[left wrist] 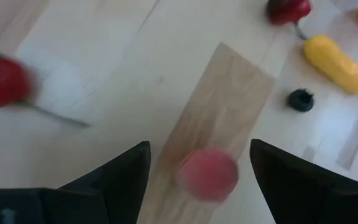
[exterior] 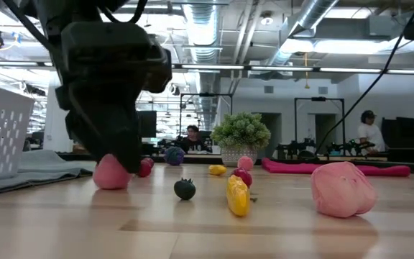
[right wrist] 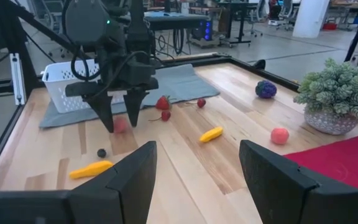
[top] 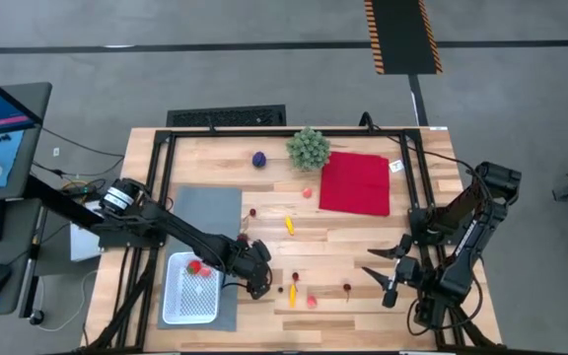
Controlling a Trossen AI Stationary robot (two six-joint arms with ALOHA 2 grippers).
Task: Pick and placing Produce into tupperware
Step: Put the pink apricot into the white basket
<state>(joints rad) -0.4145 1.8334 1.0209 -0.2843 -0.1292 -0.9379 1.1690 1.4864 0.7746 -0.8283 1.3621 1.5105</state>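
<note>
At the left of the bench (top: 363,251) the white tub (top: 188,289) sits on a grey mat (top: 205,212), near the left arm's base so that arm can carry to it easily; some red produce (top: 197,267) already lies inside. Just right of the tub, the left claw (top: 256,279) slants down at the wood, fingers spread on either side of a small pink ball (left wrist: 208,174). The ball lies loose between the fingers (right wrist: 106,115), and I cannot see either one touching it, so this looks like the moment before a squeeze, with nothing gripped yet. The steep pose suits a pinch from above on something this small.

Further right, the remaining pieces lie scattered on the wood: two yellow peppers, several cherries, a dark berry (exterior: 185,188), two pink fruits (top: 312,301), and a purple ball (top: 258,158) at the far edge beside a green plant (top: 308,148). A red cloth (top: 354,182) lies flat past them.

At the right edge the right claw (top: 388,268) waits above the bench, wide open and empty.
</note>
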